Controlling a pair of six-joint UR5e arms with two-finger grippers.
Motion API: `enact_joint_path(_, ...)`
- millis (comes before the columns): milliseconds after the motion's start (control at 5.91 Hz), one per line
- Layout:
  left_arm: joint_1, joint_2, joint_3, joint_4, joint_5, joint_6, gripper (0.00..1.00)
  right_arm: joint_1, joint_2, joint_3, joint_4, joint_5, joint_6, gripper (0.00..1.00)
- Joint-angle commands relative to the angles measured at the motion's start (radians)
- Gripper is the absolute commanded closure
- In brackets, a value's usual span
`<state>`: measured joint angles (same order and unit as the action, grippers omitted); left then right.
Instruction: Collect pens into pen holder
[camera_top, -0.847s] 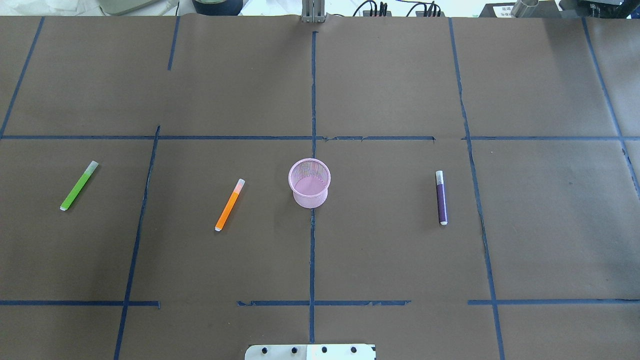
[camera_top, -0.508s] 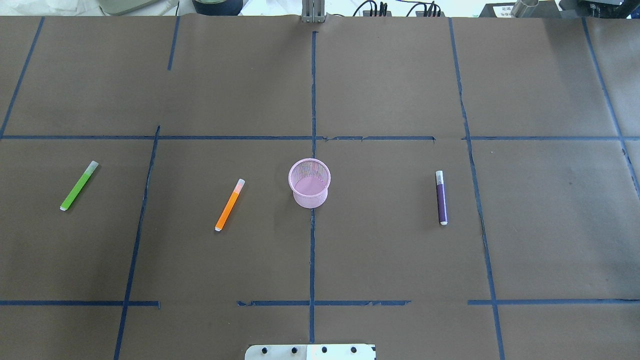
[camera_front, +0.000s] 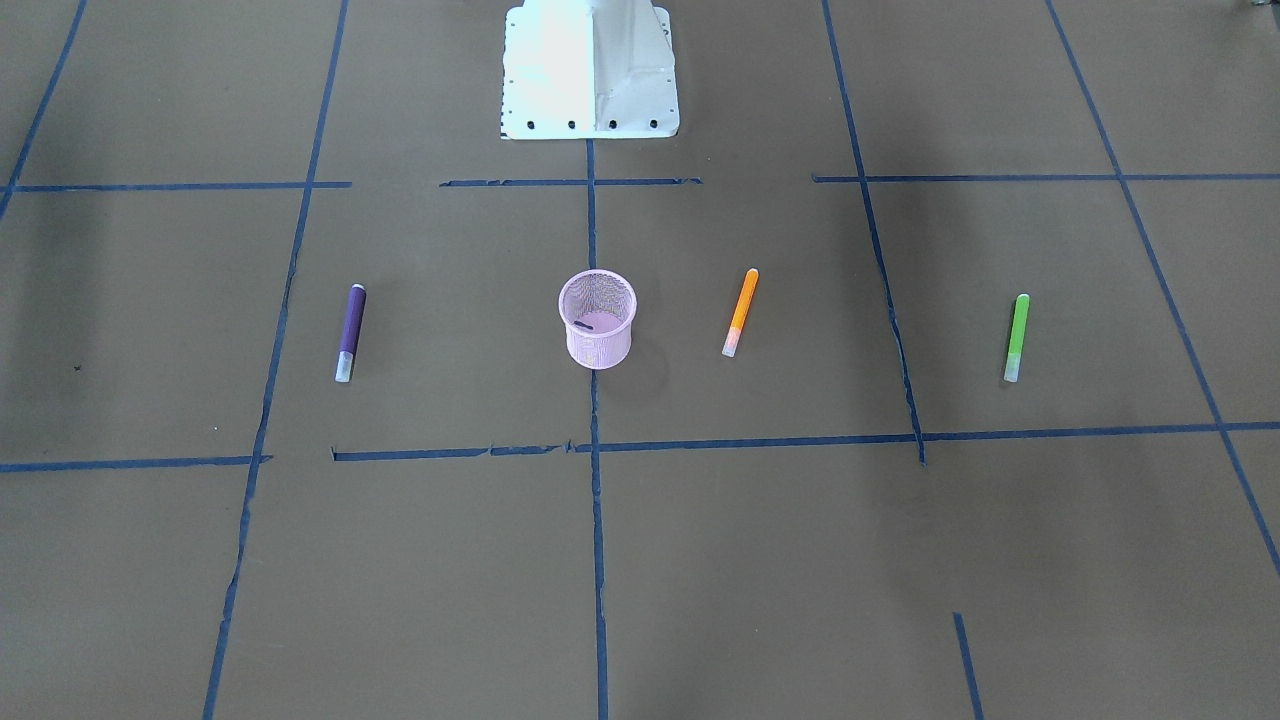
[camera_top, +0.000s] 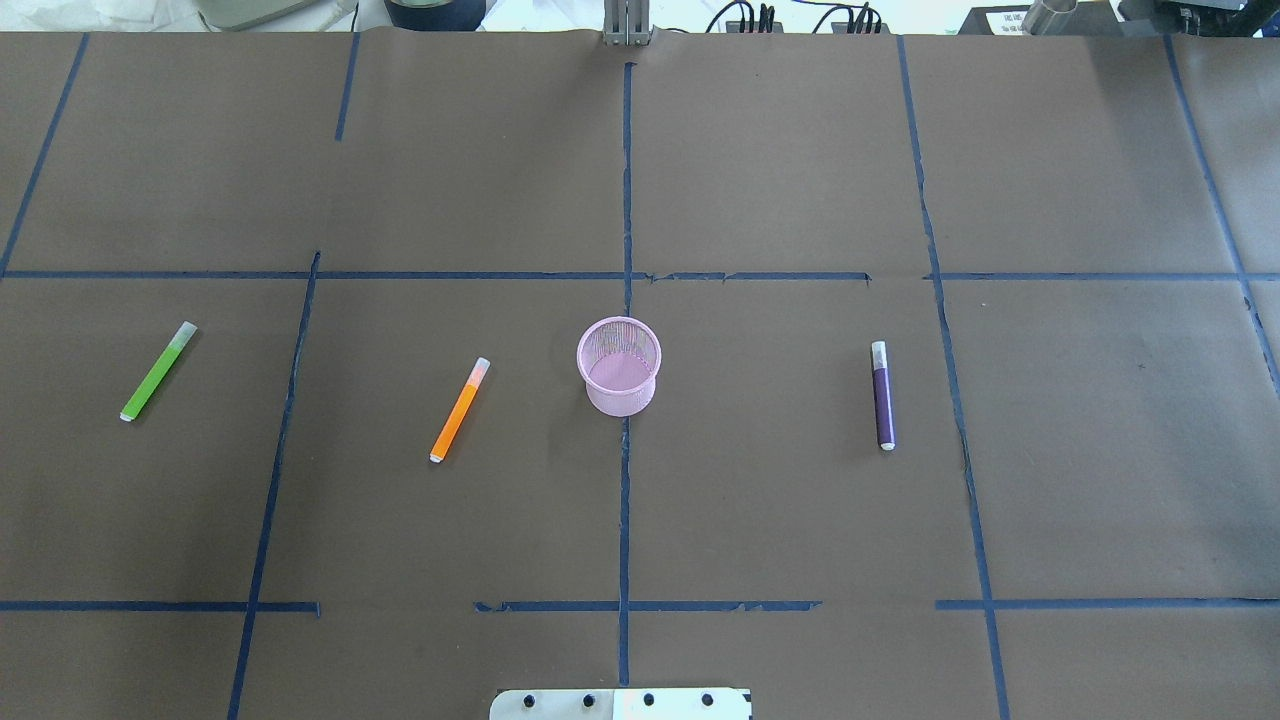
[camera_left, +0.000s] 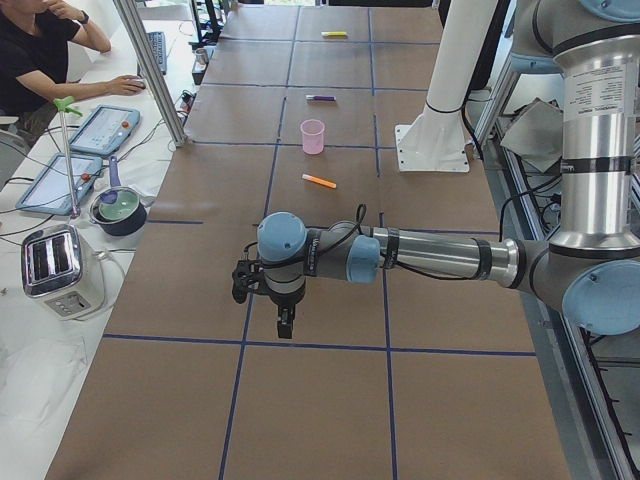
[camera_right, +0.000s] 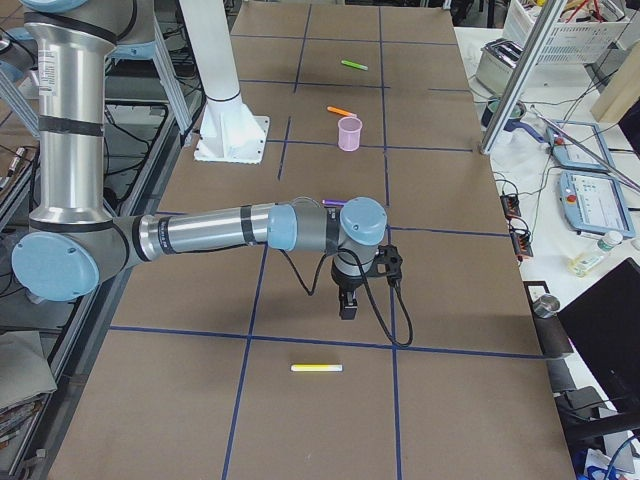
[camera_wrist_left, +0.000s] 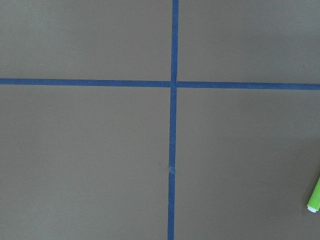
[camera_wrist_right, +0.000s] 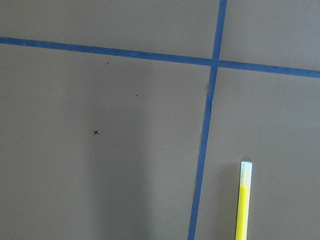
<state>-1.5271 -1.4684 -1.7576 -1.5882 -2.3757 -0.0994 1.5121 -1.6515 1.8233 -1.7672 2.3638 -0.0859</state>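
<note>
The pink mesh pen holder (camera_top: 619, 365) stands upright at the table's middle, and also shows in the front view (camera_front: 597, 320). The orange pen (camera_top: 459, 410) lies to its left and the green pen (camera_top: 157, 371) further left. The purple pen (camera_top: 883, 395) lies to its right. All three lie flat and apart from the holder. The green pen's tip shows at the edge of the left wrist view (camera_wrist_left: 314, 196). My left gripper (camera_left: 285, 328) and right gripper (camera_right: 347, 308) hang over the table's two ends, showing only in the side views. I cannot tell whether they are open or shut.
A yellow pen (camera_right: 316, 368) lies near my right gripper and shows in the right wrist view (camera_wrist_right: 243, 200). The robot base (camera_front: 590, 70) stands on my side of the holder. A toaster (camera_left: 60, 268), a pot (camera_left: 118, 208) and tablets sit beside the table, and an operator (camera_left: 35, 55) sits there.
</note>
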Motion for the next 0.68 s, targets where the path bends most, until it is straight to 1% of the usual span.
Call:
enact_joint_path(0,0.174,0.002,-0.009,-0.044,-0.026,-0.008,0.0,0.0,0.001,0.005,0.0,0.0,0.0,0.0)
enact_joint_path(169,0.312,-0.042,-0.01,-0.086,-0.019,-0.049,0.0,-0.001,0.002,0.005,0.0,0.0,0.0,0.0)
enact_joint_path(339,0.391,-0.093,-0.01,-0.101,-0.017,-0.1,0.0,-0.001,0.004,0.007,0.0,0.0,0.0,0.0)
enact_joint_path(508,0.427,-0.121,0.006,-0.102,-0.016,-0.099,0.0,-0.001,0.004,0.007,0.002,0.0,-0.002,0.0)
